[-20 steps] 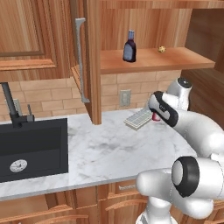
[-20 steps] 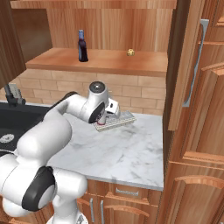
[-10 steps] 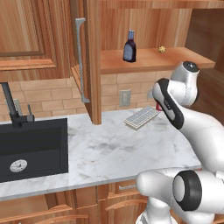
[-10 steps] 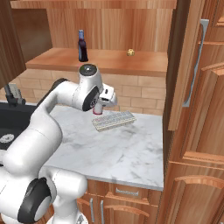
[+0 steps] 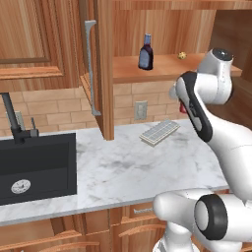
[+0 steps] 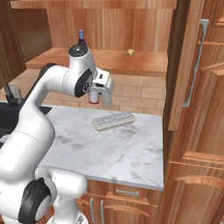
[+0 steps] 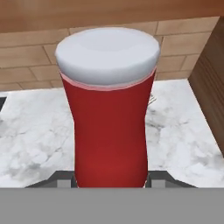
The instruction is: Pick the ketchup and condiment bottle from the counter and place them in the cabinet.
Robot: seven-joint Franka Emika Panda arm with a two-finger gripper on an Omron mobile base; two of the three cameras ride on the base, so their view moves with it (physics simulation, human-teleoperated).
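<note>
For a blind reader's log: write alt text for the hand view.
A slim red ketchup bottle with a white cap stands close up, clamped at its base between the jaws. Behind it lie the white-grey marbled stone counter and a tan brick wall.

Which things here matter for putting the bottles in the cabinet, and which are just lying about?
Part of the job:
ketchup, held in the gripper
condiment bottle, on the shelf
cabinet
counter

Just lying about:
ridged grey pad on the counter
small yellowish ball on the shelf
sink and faucet
wall outlet
</note>
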